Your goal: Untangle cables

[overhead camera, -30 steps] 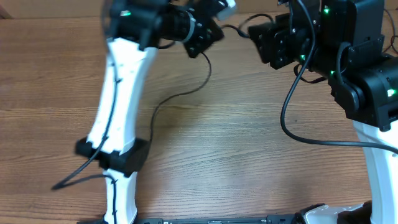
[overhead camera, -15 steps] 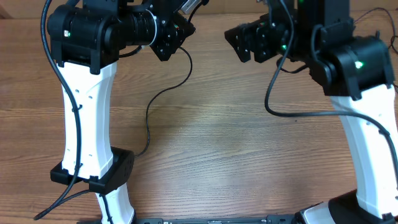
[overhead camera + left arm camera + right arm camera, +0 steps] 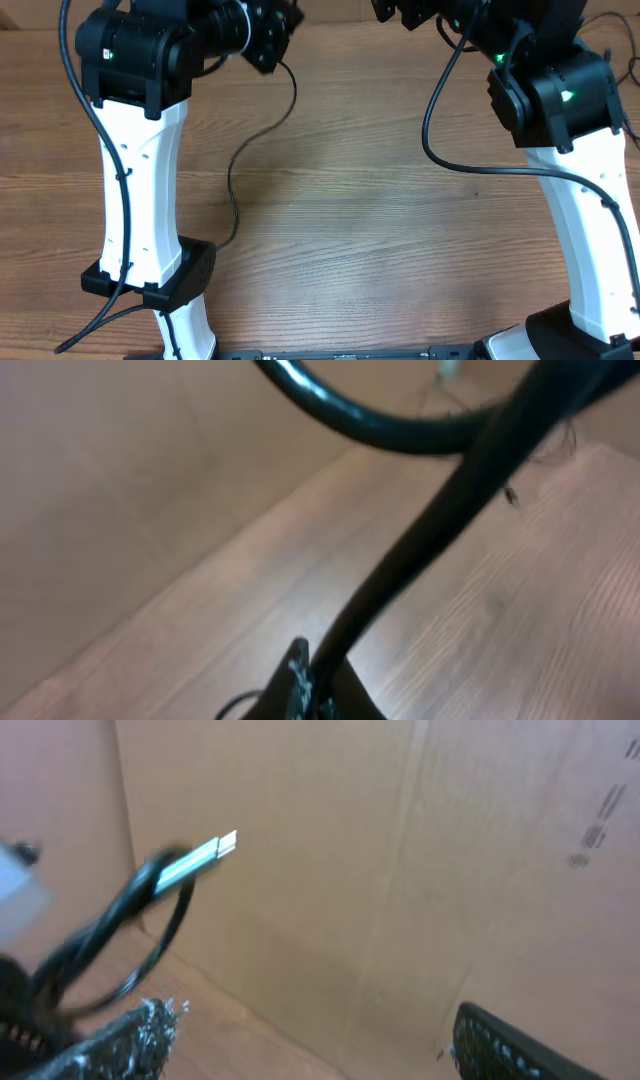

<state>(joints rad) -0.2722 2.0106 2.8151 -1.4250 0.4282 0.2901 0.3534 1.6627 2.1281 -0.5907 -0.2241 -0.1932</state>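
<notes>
Overhead: our left gripper (image 3: pixel 268 35) is at the far edge, with one cable (image 3: pixel 231 195) trailing across the table (image 3: pixel 400 220). The right gripper (image 3: pixel 405 12) is nearby but apart.

Left wrist: blurry, but the jaws look clamped on that cable.

Right wrist: jaws wide and empty, with a silver plug (image 3: pixel 205 858) off to one side.

We reckon it's mid lift. Next we need to catch that plug end.

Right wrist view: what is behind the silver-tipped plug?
A plain brown cardboard wall stands behind the plug. Its black cable loops down left; its far end is out of frame.
</notes>
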